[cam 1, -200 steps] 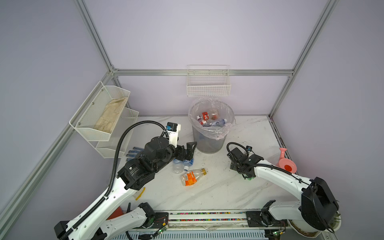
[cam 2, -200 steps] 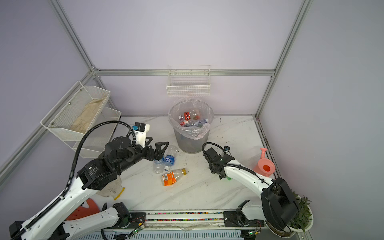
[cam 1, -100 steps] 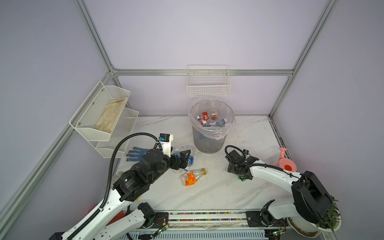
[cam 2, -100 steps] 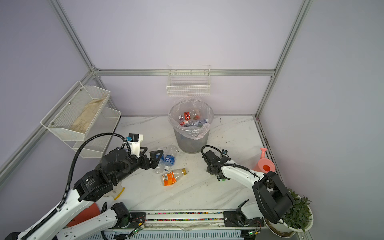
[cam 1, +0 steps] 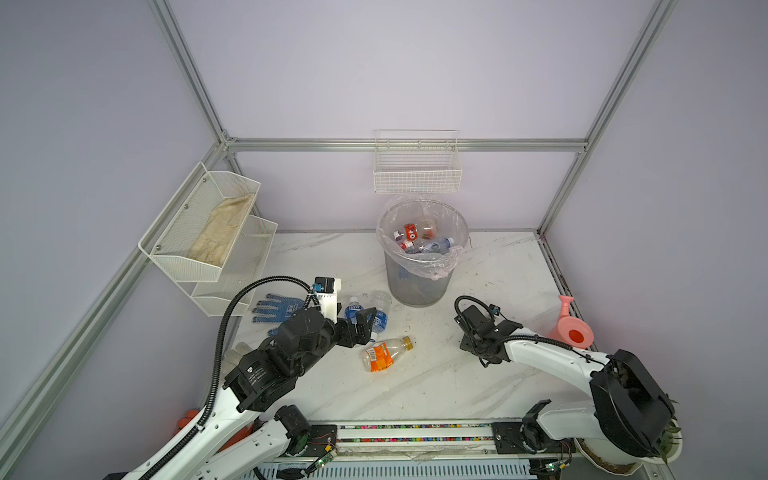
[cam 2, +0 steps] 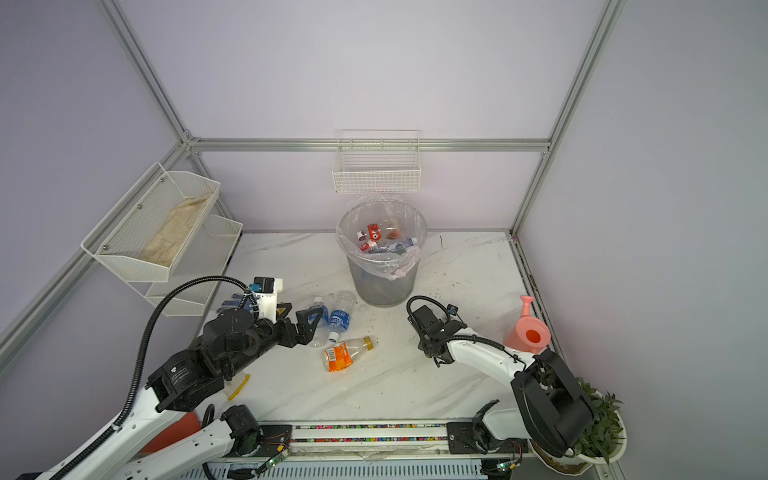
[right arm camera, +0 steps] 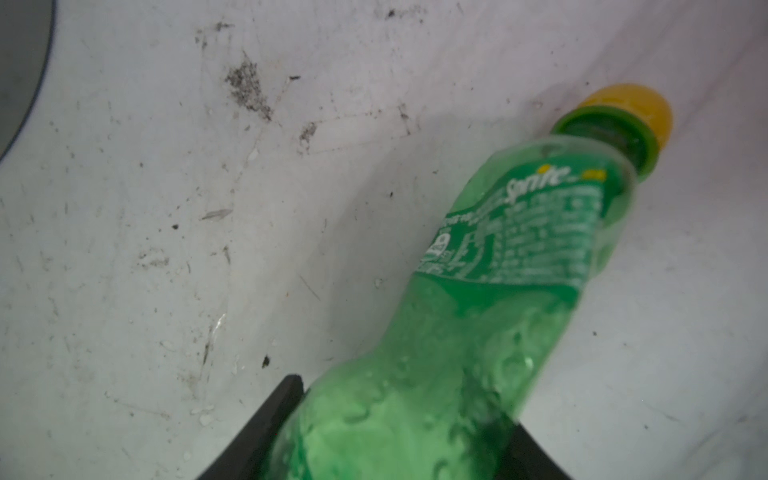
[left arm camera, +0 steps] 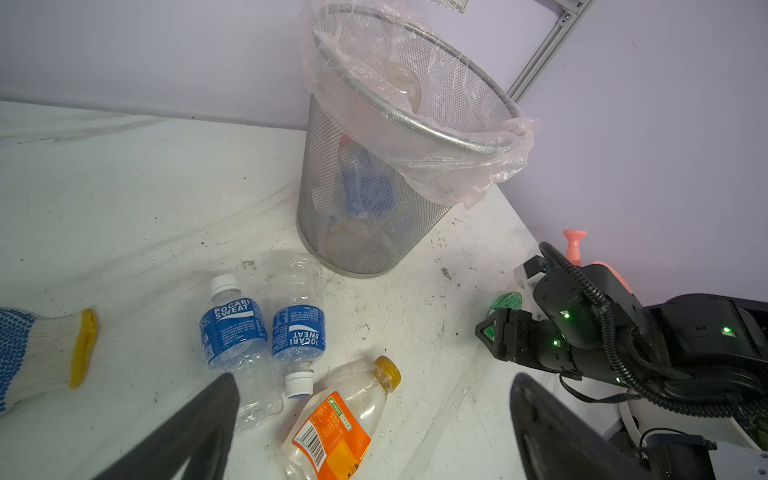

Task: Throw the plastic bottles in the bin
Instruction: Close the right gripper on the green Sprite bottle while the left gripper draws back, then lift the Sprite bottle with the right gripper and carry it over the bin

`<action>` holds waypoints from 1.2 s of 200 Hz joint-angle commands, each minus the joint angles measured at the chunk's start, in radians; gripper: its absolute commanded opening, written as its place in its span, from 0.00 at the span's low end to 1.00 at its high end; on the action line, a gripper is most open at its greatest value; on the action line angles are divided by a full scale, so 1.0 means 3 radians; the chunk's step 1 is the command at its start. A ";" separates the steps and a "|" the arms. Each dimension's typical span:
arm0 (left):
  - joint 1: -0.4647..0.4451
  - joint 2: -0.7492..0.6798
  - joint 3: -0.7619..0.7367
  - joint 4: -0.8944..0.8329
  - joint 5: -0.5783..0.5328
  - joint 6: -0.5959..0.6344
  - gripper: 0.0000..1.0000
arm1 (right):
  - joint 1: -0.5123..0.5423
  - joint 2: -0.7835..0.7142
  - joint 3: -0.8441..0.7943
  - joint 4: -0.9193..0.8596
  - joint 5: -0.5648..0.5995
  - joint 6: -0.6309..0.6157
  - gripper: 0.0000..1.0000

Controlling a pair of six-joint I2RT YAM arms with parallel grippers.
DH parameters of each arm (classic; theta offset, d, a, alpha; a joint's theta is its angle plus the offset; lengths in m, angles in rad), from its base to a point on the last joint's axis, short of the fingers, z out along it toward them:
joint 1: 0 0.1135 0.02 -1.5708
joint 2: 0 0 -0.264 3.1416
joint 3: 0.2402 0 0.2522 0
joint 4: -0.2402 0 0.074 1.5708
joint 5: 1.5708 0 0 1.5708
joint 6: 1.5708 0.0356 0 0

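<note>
Plastic bottles are lying around left of centre in both top views: a blue-label pair (left arm camera: 249,332) side by side and an orange-label bottle (cam 1: 384,353) just below them, all near the bin (cam 1: 415,286) at upper middle (it's already holding several). Left gripper (cam 1: 365,322) is hovering over the blue pair, jaws spread wide, gripping nothing. Right gripper (right arm camera: 405,401), sitting right of centre, is pinching a green Sprite bottle (right arm camera: 498,257) by its body, down near the marble tabletop (cam 1: 457,395).

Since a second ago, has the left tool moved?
Yes. The left tool has pulled back from the bin toward the front edge of the table, and is now at the two blue-labelled bottles, jaws open.
</note>
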 commanded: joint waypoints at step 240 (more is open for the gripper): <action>-0.0014 -0.0598 -0.1095 -0.0028 0.0245 -0.0813 1.00 | 0.0684 -0.0742 0.1627 -0.0780 -0.0091 -0.1023 0.00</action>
